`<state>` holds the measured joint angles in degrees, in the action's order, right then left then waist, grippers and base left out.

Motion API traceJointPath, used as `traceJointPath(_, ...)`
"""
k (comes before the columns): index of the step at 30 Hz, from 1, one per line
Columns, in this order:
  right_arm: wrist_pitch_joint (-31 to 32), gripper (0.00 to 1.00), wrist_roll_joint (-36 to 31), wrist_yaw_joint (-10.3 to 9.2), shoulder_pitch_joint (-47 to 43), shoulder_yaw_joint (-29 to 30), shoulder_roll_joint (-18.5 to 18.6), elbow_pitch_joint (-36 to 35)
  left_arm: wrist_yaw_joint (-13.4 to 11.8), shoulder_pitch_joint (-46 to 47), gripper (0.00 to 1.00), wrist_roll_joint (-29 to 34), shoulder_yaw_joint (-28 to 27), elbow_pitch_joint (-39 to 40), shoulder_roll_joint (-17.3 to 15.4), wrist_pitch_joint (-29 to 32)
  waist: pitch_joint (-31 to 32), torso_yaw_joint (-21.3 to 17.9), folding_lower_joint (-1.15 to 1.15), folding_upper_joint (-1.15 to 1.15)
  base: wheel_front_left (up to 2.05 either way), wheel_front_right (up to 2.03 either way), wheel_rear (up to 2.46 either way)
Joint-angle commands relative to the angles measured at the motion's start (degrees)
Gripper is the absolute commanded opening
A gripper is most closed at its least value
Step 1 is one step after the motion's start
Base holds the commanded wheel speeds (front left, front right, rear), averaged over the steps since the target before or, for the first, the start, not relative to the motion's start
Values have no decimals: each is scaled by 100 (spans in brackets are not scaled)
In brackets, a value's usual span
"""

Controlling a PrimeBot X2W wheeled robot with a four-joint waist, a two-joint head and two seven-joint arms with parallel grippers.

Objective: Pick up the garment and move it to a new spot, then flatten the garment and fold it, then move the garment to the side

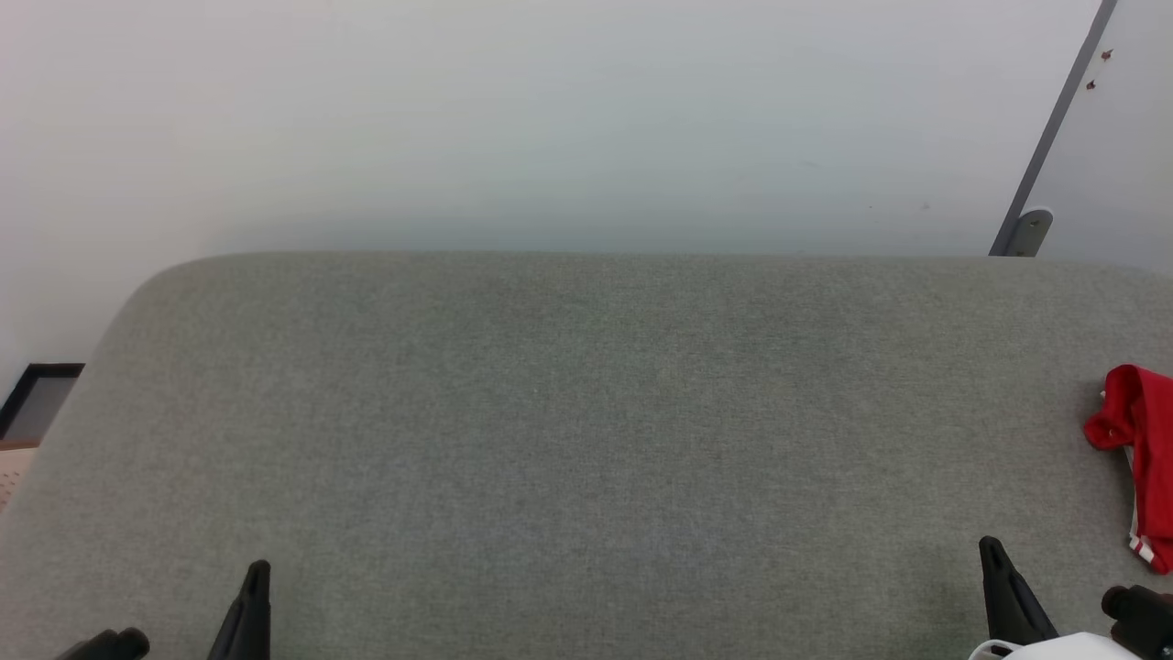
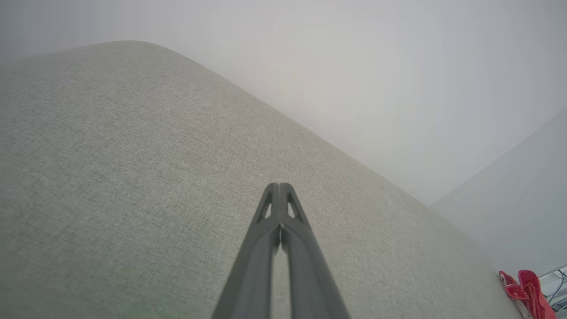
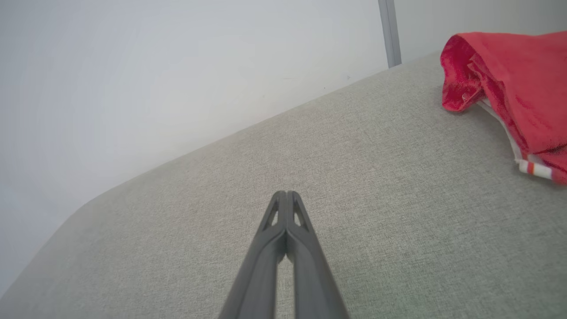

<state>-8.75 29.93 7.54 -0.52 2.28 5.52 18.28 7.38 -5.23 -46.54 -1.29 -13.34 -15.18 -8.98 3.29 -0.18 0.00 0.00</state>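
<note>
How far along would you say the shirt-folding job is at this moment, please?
Nothing looks done yet: the garment lies bunched at the right edge of the grey cushion, not flattened or folded as far as shows. Nothing is in hand: the left claw and right claw are shut and empty. Picking up, moving, flattening, folding and setting aside all seem left.

Head view high above the grey surface (image 1: 586, 440), wrist views low along it, garment (image 1: 1145, 431) common to all.
</note>
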Motion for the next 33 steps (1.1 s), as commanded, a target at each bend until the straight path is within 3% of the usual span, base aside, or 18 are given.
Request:
traceJointPath(1,33,0,188,-2,162,39,14,-99,4,152,0,-127,-57,70,-39,30,-3,0,0,0,0,0,0)
traceJointPath(33,667,0,2736,-4,401,207,-106,-251,9,591,0,-2008,-262,17,495,676,-111,6,0,0,0,0,0)
